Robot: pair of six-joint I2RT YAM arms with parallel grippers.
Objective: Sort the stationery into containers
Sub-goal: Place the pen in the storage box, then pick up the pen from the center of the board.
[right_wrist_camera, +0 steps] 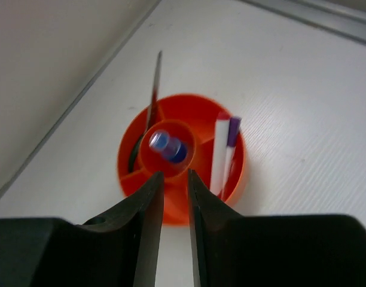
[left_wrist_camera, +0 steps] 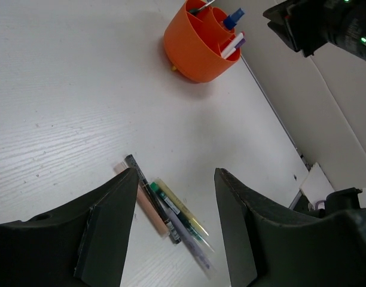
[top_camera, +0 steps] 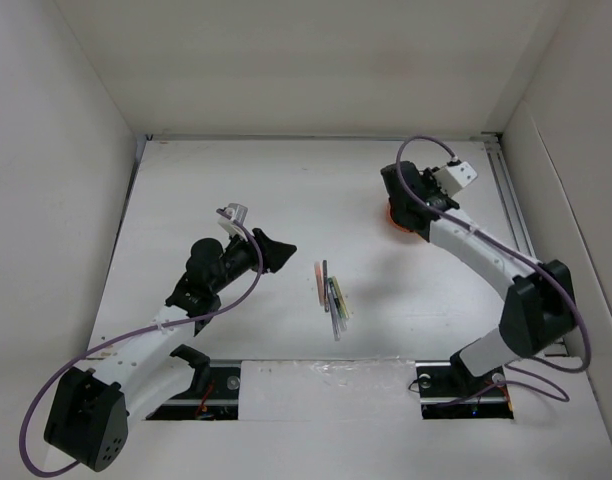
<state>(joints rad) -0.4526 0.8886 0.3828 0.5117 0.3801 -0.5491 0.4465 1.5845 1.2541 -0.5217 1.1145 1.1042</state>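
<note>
The round orange holder (right_wrist_camera: 177,206) stands right under my right gripper (right_wrist_camera: 174,174), whose jaws are a narrow gap apart with nothing between them. A tiny clear bottle with a blue cap (right_wrist_camera: 168,145) lies in the inner ring. A white pen and a purple-capped pen (right_wrist_camera: 225,152) lean in a right compartment, and a dark pen (right_wrist_camera: 152,95) in a left one. Several pens (left_wrist_camera: 171,212) lie side by side on the table: salmon, dark, green-capped, yellow and pale lilac. My left gripper (left_wrist_camera: 176,172) is open and empty, above and just short of them.
In the top view the holder (top_camera: 391,218) is mostly hidden by the right arm, at the back right. The pen cluster (top_camera: 333,295) lies mid-table, right of the left gripper (top_camera: 274,250). White walls enclose the table on three sides.
</note>
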